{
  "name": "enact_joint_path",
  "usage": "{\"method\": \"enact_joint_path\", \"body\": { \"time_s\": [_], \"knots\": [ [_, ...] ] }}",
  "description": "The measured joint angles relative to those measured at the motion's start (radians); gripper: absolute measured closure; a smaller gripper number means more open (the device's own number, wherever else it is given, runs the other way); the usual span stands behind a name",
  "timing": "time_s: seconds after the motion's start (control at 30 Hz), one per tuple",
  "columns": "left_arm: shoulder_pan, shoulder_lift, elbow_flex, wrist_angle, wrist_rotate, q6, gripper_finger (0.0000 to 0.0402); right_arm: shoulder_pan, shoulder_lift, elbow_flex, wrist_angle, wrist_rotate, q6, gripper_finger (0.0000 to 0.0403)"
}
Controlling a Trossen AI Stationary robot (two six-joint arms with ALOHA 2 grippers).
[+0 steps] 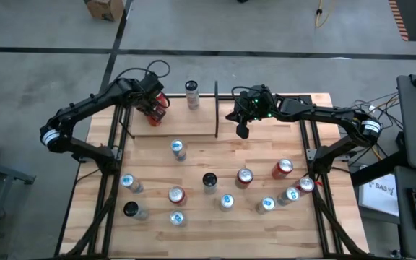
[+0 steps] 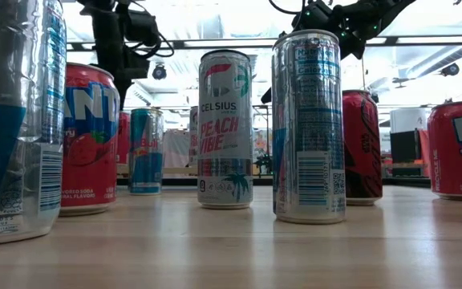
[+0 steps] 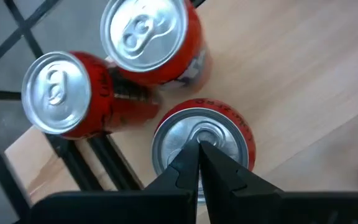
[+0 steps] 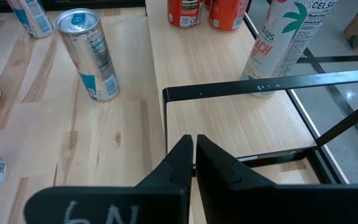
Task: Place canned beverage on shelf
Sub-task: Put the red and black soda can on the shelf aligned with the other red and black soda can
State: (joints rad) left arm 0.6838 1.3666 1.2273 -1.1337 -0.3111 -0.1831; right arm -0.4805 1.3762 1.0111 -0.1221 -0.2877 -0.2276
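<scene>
We count three red cans (image 3: 201, 140) on the shelf (image 1: 193, 124); left gripper (image 3: 199, 163) above them, fingers pressed together, empty.

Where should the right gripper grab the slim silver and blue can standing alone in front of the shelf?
Grip the silver and blue can across its straight side wall, just below the rim, coming down from above. It stands upright on the table with nothing touching it, so the right gripper, now shut, should have room either side.
</scene>
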Motion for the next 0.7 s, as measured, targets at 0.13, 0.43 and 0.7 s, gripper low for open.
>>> {"method": "enact_joint_path", "body": {
  "time_s": [0.13, 0.43, 0.7],
  "knots": [
    [0.000, 0.001, 0.002, -0.021, -0.024, -0.025, 0.0402, 0.000, 0.000, 0.000, 0.000, 0.000, 0.000, 0.0394],
    [0.000, 0.003, 0.008, -0.086, -0.083, -0.047, 0.0402, 0.000, 0.000, 0.000, 0.000, 0.000, 0.000, 0.0394],
    [0.002, -0.002, 0.005, -0.104, -0.117, -0.045, 0.0402, 0.000, 0.000, 0.000, 0.000, 0.000, 0.000, 0.0394]
  ]
}}
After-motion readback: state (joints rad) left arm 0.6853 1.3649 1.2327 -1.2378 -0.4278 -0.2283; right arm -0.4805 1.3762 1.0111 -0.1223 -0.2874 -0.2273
